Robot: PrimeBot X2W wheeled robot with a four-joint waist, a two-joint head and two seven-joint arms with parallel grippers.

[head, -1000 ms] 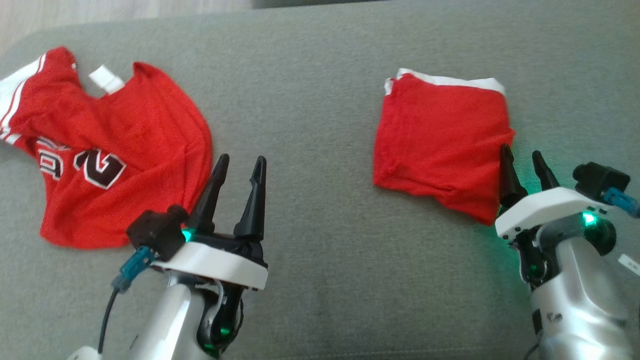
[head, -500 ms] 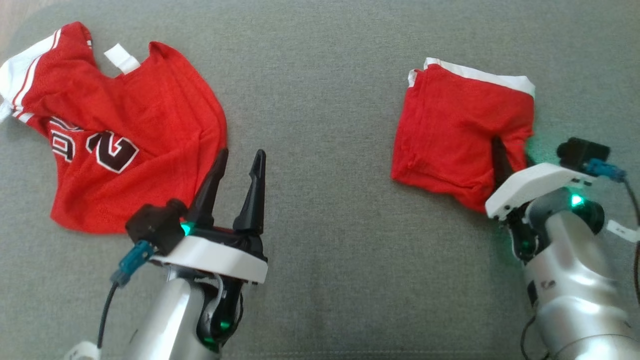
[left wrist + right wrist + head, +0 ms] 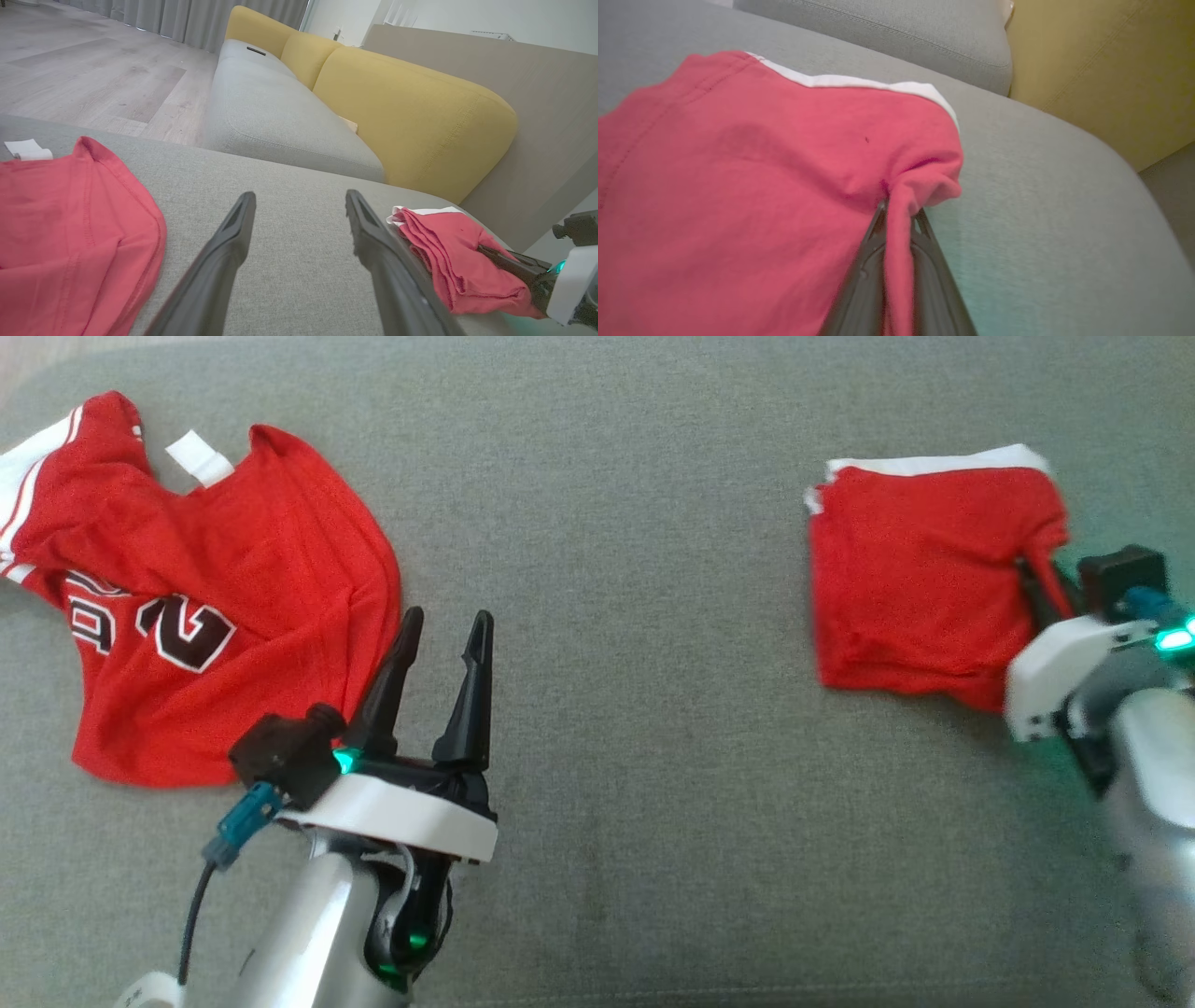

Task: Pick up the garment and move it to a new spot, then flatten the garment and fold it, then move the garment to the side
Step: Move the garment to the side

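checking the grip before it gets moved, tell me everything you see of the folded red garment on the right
The folded red garment is soft, knit-looking fabric, stacked in layers into a rough rectangle, with white trim along its far edge. It lies on the grey cushion. The right gripper is shut on its bunched right corner.

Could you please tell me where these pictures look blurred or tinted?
Head view: the right gripper and forearm are motion-blurred, green glow beside them. Right wrist view: the folded garment is soft at its left edge; teal light tints the cushion. Left wrist view: sharp.
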